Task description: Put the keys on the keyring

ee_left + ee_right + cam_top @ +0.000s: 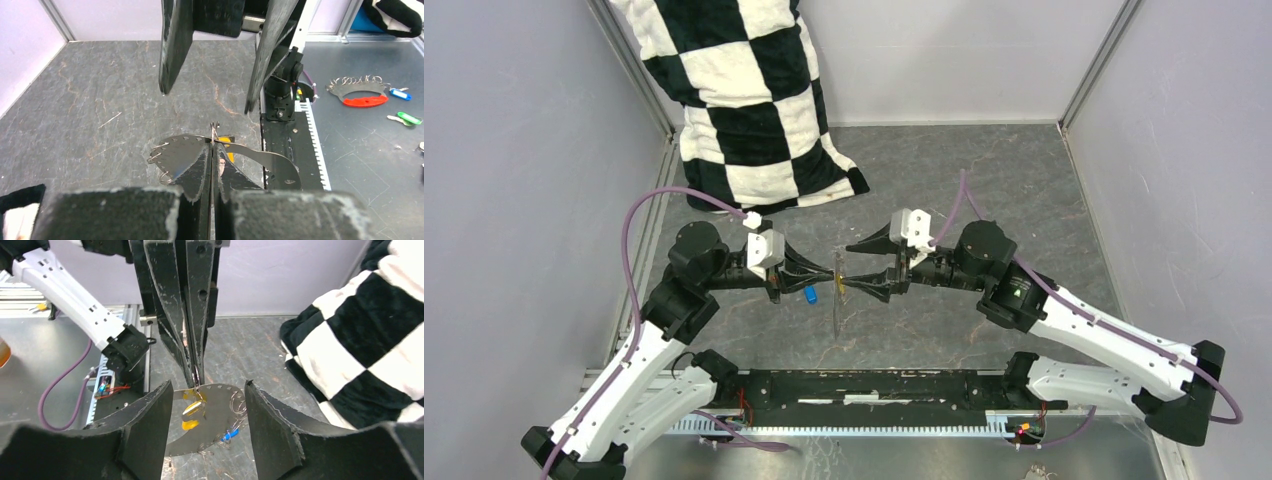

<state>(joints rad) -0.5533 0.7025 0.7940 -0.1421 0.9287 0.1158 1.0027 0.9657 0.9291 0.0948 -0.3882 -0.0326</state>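
Note:
My left gripper (pixel 212 145) is shut on the top edge of the keyring (pixel 180 152). The keyring is a thin silver-grey crescent plate with small wire rings along its rim, and it hangs edge-on above the table (pixel 837 310). A yellow-headed key (pixel 194 407) dangles from it just under the left fingertips, its reflection showing on the plate. A blue-headed key (pixel 230 435) hangs lower, among the rings. My right gripper (pixel 207 390) is open. Its jaws stand either side of the plate and the left fingertips, touching neither.
A black-and-white checkered cushion (pixel 744 100) lies at the back left. The black base rail (pixel 874 385) runs along the near edge. Beyond it, on the metal bench, lies another ring holder with a red part (pixel 357 92), with blue (pixel 400 93) and green (pixel 410 118) tags beside it.

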